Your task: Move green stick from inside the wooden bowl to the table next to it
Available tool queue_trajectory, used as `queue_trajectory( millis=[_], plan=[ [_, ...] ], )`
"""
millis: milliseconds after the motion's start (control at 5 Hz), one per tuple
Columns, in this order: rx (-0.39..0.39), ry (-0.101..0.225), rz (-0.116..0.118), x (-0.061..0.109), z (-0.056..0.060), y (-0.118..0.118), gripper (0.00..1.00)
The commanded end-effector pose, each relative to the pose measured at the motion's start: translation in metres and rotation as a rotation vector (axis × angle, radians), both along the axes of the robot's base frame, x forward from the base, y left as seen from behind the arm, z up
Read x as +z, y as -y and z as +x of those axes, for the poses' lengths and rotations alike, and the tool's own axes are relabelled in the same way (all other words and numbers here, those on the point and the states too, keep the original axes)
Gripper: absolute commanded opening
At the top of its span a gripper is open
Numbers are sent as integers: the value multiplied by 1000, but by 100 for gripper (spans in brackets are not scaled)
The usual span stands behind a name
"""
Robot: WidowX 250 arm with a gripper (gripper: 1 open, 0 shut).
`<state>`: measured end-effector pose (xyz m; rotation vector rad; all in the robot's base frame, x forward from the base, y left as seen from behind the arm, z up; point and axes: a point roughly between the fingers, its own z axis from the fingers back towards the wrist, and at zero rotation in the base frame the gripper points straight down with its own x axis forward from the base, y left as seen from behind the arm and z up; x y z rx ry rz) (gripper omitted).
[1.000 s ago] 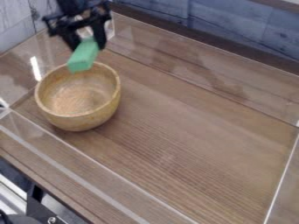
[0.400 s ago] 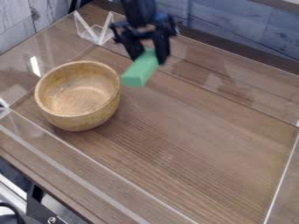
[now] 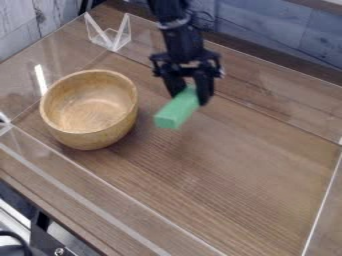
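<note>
My gripper (image 3: 190,92) is shut on the upper end of the green stick (image 3: 175,111), a bright green block that hangs tilted from the black fingers, just above the table (image 3: 227,170). It is to the right of the wooden bowl (image 3: 88,108), well under a stick's length from the bowl's rim. The light tan bowl stands at the left of the table and holds nothing. Whether the stick's lower end touches the tabletop I cannot tell.
Low clear plastic walls (image 3: 54,170) run along the table's front and left edges. A small clear wire-like stand (image 3: 107,30) sits at the back left. Brown wood-grain surface stretches to the right and front of the stick.
The gripper has carried the green stick from above the bowl's far rim to the right and down, out past the bowl. The gripper has also rolled, so the stick now hangs at a different angle.
</note>
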<state>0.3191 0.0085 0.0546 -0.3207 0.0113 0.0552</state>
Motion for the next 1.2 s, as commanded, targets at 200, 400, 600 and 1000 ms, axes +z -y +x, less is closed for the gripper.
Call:
queue_trajectory(
  millis=[200, 400, 600, 1000],
  plan=[
    [90, 72, 22, 3, 14, 20, 0],
    [155, 77, 35, -2, 14, 24, 0],
    [142, 80, 41, 4, 6, 21, 0],
    [135, 84, 52, 7, 2, 9, 0]
  ],
)
